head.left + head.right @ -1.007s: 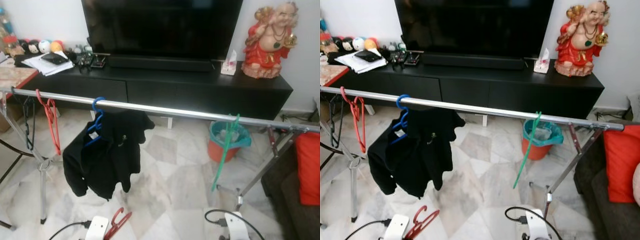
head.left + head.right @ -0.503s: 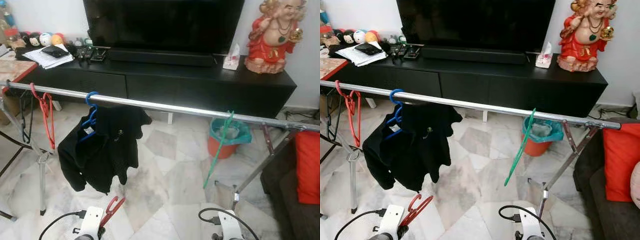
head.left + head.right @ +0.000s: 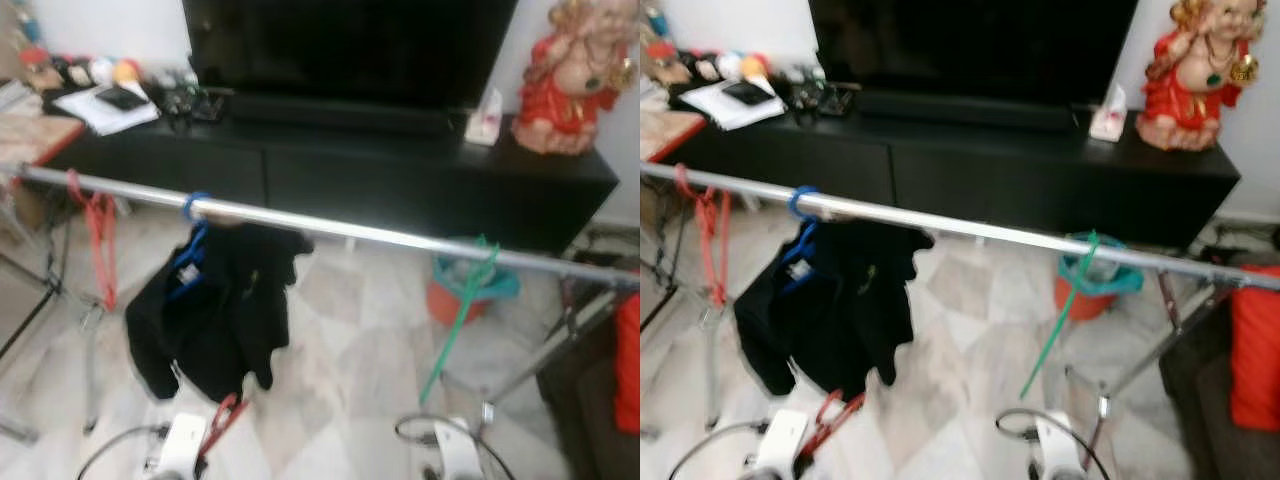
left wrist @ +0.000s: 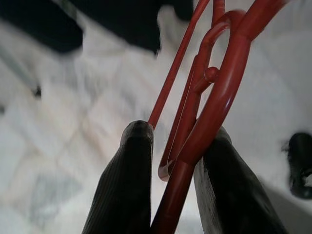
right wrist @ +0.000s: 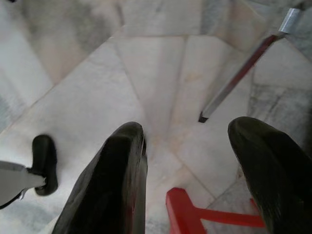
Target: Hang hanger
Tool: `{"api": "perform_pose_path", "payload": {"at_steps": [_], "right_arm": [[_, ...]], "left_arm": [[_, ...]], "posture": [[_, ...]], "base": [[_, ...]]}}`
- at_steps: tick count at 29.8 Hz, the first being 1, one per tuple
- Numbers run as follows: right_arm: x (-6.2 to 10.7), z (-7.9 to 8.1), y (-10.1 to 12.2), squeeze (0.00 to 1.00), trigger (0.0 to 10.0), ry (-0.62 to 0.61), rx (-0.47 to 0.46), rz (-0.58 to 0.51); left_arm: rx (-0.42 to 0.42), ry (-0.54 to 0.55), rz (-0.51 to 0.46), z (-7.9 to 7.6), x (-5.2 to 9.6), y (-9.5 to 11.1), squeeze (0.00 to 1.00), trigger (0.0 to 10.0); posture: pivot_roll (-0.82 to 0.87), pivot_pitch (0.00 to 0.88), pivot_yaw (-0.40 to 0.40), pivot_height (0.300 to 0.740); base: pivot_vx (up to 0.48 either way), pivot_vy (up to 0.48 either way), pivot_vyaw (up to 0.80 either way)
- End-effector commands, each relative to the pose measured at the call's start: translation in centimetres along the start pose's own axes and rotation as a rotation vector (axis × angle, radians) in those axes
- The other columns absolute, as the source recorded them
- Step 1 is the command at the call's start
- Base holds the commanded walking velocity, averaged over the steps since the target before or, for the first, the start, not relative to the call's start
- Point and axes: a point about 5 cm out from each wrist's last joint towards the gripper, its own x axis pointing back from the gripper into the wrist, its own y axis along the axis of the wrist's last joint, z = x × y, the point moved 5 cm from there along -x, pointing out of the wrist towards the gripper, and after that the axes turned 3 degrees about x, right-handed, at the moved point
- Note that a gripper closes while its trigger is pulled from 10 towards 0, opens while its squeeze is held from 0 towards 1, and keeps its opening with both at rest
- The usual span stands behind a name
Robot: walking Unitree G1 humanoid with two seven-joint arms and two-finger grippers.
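A silver clothes rail [image 3: 340, 229] crosses in front of me. On it hang a red hanger [image 3: 99, 225] at the left, a blue hanger [image 3: 190, 240] carrying a black jacket [image 3: 215, 310], and a green hanger [image 3: 458, 315] at the right. My left gripper [image 4: 173, 141] is low at my left, shut on another red hanger [image 4: 204, 97], which also shows in the left eye view [image 3: 222, 421]. My right gripper [image 5: 187, 136] hangs low at my right, open over the marble floor, with nothing between its fingers.
A black TV cabinet [image 3: 400, 170] with a large TV stands behind the rail. A red statue [image 3: 575, 85] sits on its right end. A teal and orange bin [image 3: 460, 290] stands under the rail. A red cushion [image 3: 630, 360] lies at the right edge.
The whole picture has shifted and blurred, so the camera moved. The red hanger stays in my left gripper at the bottom left.
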Motion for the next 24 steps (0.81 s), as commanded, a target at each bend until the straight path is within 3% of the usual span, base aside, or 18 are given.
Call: {"api": "perform_pose_path", "payload": {"at_steps": [1, 6, 11, 16, 21, 24], "right_arm": [[0.0, -1.0, 0.0, 0.0, 10.0, -0.027, 0.005, -0.001], [0.0, -1.0, 0.0, 0.0, 10.0, -0.028, 0.007, -0.001], [0.0, -1.0, 0.0, 0.0, 10.0, -0.026, 0.008, -0.002], [0.0, -1.0, 0.0, 0.0, 10.0, -0.026, 0.011, -0.001], [0.0, -1.0, 0.0, 0.0, 10.0, -0.024, 0.015, 0.001], [0.0, -1.1, 0.0, 0.0, 10.0, -0.022, 0.024, 0.002]], "left_arm": [[-0.002, -0.028, -0.014, -1.0, -0.1, 0.4, 0.0, 10.0], [-0.017, -0.037, -0.025, -1.3, -0.2, 0.8, 0.0, 10.0], [-0.034, -0.019, -0.089, -1.1, -0.2, 2.1, 0.0, 10.0], [-0.031, 0.004, -0.218, -0.5, 0.2, 4.0, 0.0, 10.0], [-0.032, 0.098, -0.391, 1.7, 1.5, 6.1, 0.0, 10.0], [-0.036, 0.118, -0.501, 2.1, 2.6, 7.3, 0.0, 10.0]], "posture": [[0.03, 0.0, -0.028, 0.74], [0.03, 0.0, -0.027, 0.74], [0.03, 0.0, -0.026, 0.74], [0.03, 0.0, -0.026, 0.74], [0.04, 0.0, -0.031, 0.74], [0.04, 0.0, -0.032, 0.74]], "base": [[0.379, 0.0, 0.0], [0.374, 0.0, 0.0], [0.0, 0.0, 0.0], [0.0, 0.0, 0.0], [0.0, 0.0, 0.0], [0.0, 0.0, 0.0]]}}
